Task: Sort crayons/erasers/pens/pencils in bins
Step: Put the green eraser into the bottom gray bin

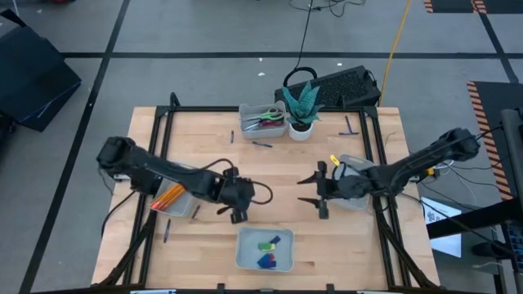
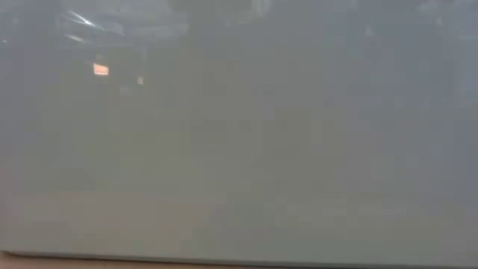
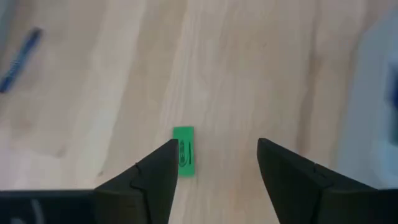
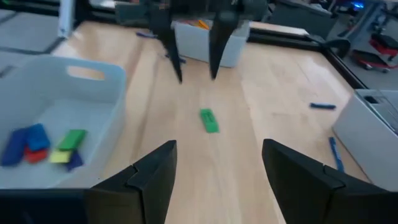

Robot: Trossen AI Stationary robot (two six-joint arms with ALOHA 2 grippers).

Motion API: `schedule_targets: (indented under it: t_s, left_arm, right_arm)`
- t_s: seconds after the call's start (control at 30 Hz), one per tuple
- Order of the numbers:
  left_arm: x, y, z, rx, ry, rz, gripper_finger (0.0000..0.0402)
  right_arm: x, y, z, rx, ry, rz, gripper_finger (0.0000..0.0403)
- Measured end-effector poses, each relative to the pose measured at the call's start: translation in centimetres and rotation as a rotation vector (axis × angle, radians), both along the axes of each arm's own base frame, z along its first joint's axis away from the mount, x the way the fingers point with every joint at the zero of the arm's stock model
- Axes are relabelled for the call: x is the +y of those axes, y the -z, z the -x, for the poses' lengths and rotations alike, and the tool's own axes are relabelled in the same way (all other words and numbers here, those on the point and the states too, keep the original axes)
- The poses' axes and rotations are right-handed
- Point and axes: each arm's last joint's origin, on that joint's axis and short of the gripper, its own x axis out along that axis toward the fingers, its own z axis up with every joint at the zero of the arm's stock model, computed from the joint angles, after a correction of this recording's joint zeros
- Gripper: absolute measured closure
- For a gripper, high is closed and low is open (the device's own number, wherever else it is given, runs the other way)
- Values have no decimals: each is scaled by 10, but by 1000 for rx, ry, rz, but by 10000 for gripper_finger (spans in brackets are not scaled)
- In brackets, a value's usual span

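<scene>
Currently, left gripper (image 1: 238,214) held over table (image 1: 204,147) with fingers spread, nothing gripped; green eraser (image 3: 184,151) seen flat on wood just ahead of its fingertips, untouched. Right gripper (image 1: 315,189) likewise parted and empty, pointed at same eraser (image 4: 209,120) from opposite side. Front bin (image 1: 245,253) loaded with blue, green, yellow and red erasers. Pencils (image 1: 168,196) noted in left bin. Low view fully obscured.

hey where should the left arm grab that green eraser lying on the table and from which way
Take the green eraser across its narrow width, on the two long sides near the middle, coming straight down from above. It lies flat and alone on bare wood, and the open left tool already hangs over it, slightly off to one side.
</scene>
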Motion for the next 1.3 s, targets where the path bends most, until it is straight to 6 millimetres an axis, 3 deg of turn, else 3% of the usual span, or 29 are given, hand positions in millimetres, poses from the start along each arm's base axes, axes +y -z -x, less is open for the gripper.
schedule_targets:
  t_s: [0.27, 0.5, 0.8, 1.0, 1.13, 1.3]
  left_arm:
    - [31, 66, 13, -32, -71, 34, 179]
    - [35, 91, 22, -127, -45, 73, 182]
    - [36, 112, 28, -96, -74, 57, 234]
    - [36, 124, 27, -60, -72, 39, 315]
    - [35, 123, 28, -53, -61, 29, 358]
    - [31, 105, 32, -93, -38, 10, 354]
  right_arm:
    - [-12, 0, -5, -5, 40, 30, 172]
    - [-13, 0, -5, -4, 37, 49, 172]
    - [-13, -1, -5, -9, 37, 47, 172]
    - [-13, -1, -5, -11, 39, 42, 172]
    - [-13, -1, -5, -10, 34, 54, 172]
    - [-14, -4, -1, -14, 28, 68, 172]
